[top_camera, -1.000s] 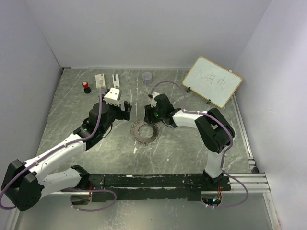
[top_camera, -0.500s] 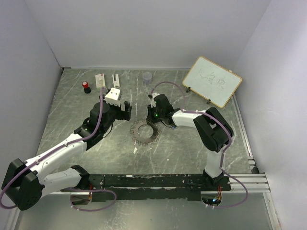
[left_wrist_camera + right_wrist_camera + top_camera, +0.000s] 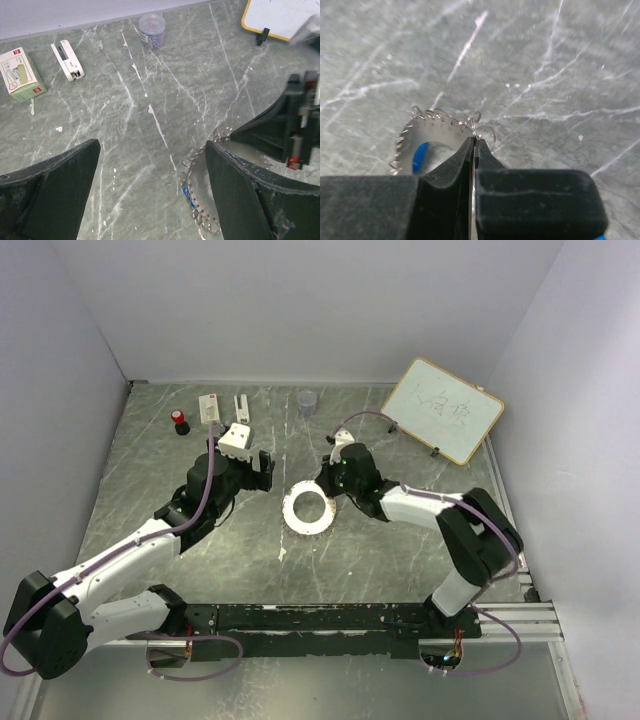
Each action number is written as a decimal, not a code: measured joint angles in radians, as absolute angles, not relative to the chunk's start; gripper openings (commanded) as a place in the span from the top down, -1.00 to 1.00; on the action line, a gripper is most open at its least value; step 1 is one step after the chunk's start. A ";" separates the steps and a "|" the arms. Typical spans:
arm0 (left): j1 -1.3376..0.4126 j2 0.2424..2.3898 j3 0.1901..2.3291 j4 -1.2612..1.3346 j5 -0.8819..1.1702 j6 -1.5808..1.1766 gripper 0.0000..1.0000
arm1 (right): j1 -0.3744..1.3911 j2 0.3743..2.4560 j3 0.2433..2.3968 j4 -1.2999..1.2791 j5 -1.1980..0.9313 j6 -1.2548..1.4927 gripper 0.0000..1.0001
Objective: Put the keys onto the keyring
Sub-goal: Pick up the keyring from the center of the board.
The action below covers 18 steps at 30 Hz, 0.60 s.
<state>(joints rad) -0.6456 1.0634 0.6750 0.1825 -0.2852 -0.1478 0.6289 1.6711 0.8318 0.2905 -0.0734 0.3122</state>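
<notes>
Silvery and pale under the light, the keyring (image 3: 308, 508) is being lifted off the grey veined table (image 3: 380, 560) between the two arms. Being round, it has no long axis to line up with. What counts is which part of its rim faces which arm.

The right gripper (image 3: 332, 483) is the nearer one. It meets the ring at its upper right edge in the top view. In the right wrist view its two fingers are pressed together with the thin wire of the rim caught between their tips. Small wire loops stand up on either side of the pinch. From there the rest of the ring fans out away from that gripper and to its left.

A blue key (image 3: 420, 156) sits at the inner edge of the ring, on the side opposite the pinch. Whether it is already threaded on the wire cannot be told. The fine loops around the rim are too small to tell apart as single keys.

The left gripper (image 3: 151, 147) hovers beyond the ring's far left side, apart from it, holding nothing and with its fingers spread wide. In its own view the ring lies low and to the right, partly behind the right finger. Judging from this, any help from the left arm calls for a short reach toward the blue key's side, while the right keeps its pinch
</notes>
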 measured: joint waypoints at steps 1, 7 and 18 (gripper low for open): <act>-0.645 1.064 0.675 0.183 -0.284 -0.148 -0.94 | 0.629 1.651 0.822 0.301 -0.071 0.307 1.00; -0.645 1.064 0.659 0.206 -0.260 -0.147 -0.96 | 0.630 1.450 0.665 0.484 -0.064 0.243 1.00; -0.640 0.979 0.554 0.334 -0.144 -0.123 -0.99 | 0.630 1.213 0.525 0.677 -0.125 0.126 1.00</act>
